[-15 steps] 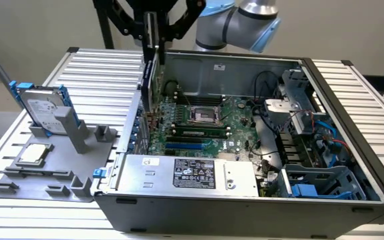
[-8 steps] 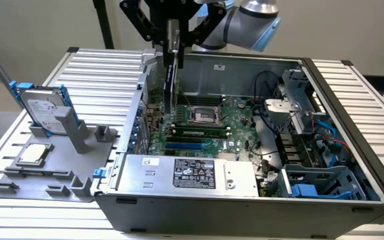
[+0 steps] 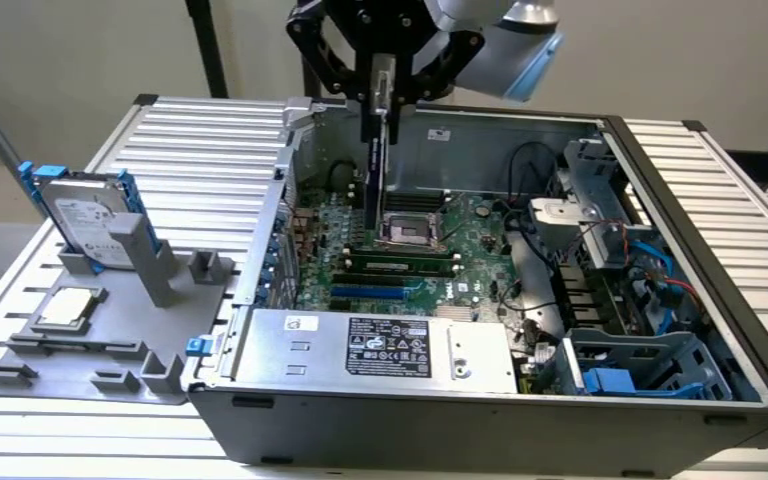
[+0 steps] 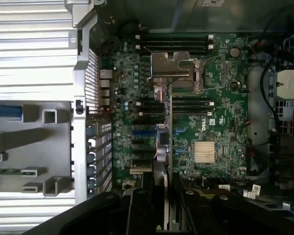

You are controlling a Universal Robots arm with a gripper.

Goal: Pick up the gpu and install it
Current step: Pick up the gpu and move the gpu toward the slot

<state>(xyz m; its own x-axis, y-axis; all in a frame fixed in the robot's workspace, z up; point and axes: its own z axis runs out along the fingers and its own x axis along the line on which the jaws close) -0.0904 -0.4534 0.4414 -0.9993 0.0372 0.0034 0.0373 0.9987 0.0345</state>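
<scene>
The gripper (image 3: 383,98) is clamping its fingers on the top edge of the gpu (image 3: 380,170) and holding the card upright inside the open computer case (image 3: 491,420). In the exterior view the card is showing edge-on as a thin dark vertical strip, with a silver metal piece sitting between the fingers at its upper end. Its lower end is hanging in front of the CPU socket (image 3: 404,230) on the green motherboard (image 3: 471,250); whether it is touching the board cannot be told. In the wrist view the gpu (image 4: 165,147) is running as a narrow line from the gripper (image 4: 159,198) across the motherboard (image 4: 215,112). On the exterior view's left, a hard drive (image 3: 84,215) with blue rails is standing in a grey fixture (image 3: 91,370), with a small square CPU chip (image 3: 67,307) lying just below it
</scene>
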